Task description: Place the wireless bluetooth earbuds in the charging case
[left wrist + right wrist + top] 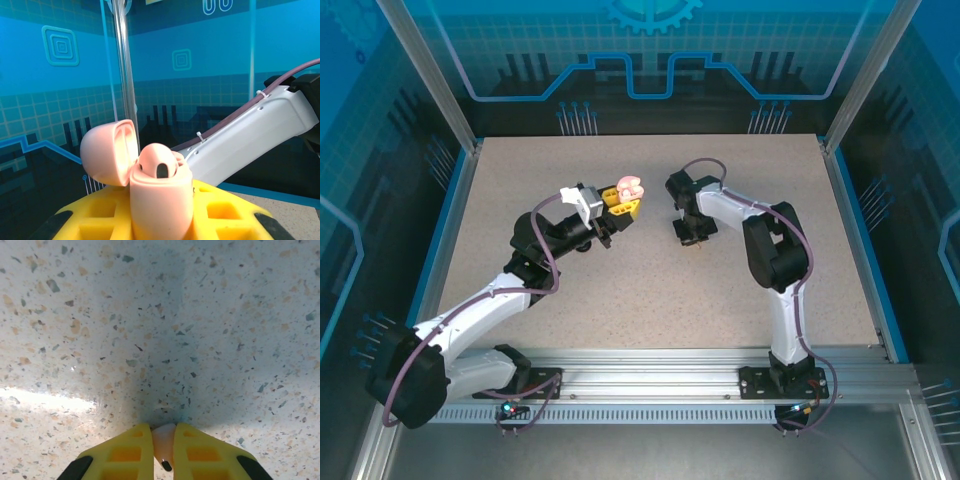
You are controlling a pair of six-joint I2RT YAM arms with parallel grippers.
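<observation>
Right gripper (163, 432) pinches a pink earbud (163, 444) at its fingertips; left gripper (623, 205) clamps the open case (161, 200). This shallow pinch may let the earbud twist or drop.

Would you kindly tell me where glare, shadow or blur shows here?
Right wrist: a glare streak crosses the table at left; a shadow runs up from the right gripper pinching the pink earbud. Left wrist: pink case softly lit, without glare. Top external: evenly lit.

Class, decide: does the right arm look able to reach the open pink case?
Likely yes: the left gripper holds the case lid-open, and bare table lies between it and the right gripper gripping the earbud.
</observation>
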